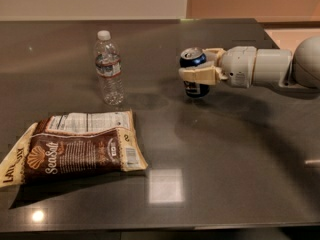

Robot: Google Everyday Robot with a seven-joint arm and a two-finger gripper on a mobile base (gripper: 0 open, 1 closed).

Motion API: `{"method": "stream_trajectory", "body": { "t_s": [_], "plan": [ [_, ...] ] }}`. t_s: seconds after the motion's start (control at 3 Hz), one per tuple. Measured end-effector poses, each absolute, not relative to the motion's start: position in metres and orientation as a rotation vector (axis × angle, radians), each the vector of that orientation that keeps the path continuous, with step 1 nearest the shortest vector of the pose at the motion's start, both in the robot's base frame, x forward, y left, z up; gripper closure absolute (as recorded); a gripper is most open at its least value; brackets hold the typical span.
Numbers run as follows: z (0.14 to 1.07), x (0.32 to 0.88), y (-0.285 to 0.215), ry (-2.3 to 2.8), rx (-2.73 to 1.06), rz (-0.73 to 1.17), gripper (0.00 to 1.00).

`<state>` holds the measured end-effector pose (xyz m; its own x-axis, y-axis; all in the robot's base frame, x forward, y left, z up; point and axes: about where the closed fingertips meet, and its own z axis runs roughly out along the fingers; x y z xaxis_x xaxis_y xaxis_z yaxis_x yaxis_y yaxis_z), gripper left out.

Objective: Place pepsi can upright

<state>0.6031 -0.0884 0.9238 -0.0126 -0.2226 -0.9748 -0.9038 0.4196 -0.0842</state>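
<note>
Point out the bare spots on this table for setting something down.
The widest bare table lies right of the chip bag, in front of the gripper gripping the can. A narrower strip runs between the bottle and the can. Behind the bottle is bare too. The front left is crowded by the bag.

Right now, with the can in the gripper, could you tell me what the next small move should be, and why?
Probably lower the pepsi can straight down a touch. The gripper, right of the water bottle, is shut on it. The can stands upright with its base just at the table, contact unclear.
</note>
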Motion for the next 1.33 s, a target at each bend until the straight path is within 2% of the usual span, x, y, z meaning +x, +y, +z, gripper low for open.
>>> {"method": "stream_trajectory", "body": {
  "t_s": [1.0, 1.33],
  "plan": [
    [0.913, 0.601, -0.095, 1.455, -0.999, 0.882, 1.00],
    [0.909, 0.601, -0.099, 1.436, -0.981, 0.902, 0.83]
  ]
}}
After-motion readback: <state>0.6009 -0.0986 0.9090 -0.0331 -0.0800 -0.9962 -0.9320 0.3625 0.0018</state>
